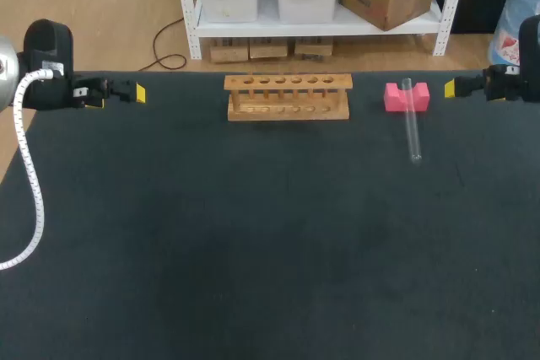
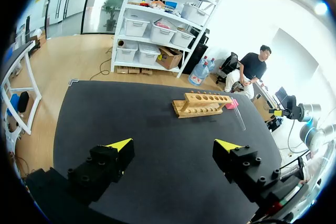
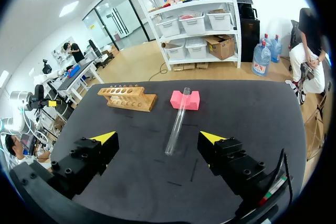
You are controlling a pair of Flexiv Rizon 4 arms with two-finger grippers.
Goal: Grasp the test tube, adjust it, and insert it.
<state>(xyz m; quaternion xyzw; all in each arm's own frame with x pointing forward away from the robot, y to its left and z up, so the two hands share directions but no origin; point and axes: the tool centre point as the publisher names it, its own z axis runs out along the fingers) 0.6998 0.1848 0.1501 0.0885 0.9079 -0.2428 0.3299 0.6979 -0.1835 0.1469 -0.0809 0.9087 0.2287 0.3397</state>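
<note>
Test tube (image 1: pixel 412 126) lies at about 2 o'clock on the counter (image 1: pixel 253 233), its upper end propped in the notch of a pink block (image 1: pixel 393 97) and its lower end resting on the counter surface toward 6 o'clock. The wooden rack (image 1: pixel 288 97) stands at 12 o'clock, well apart from the tube, and its row of holes appears unoccupied. The right end effector (image 3: pixel 157 137) is open and holds nothing, with the tube ahead of it on a line between its fingers. The left end effector (image 2: pixel 173 144) is likewise open and unloaded, at 10 o'clock, far from the tube. The step in hand is judged to be the grasp. Use the right arm. Set the fingers across the tube's axis, not along it. Descend near the raised end, where the block gives clearance beneath the tube. Close gently, since the smooth, round wall is likely to roll or slip. Avoid pushing the block.
</note>
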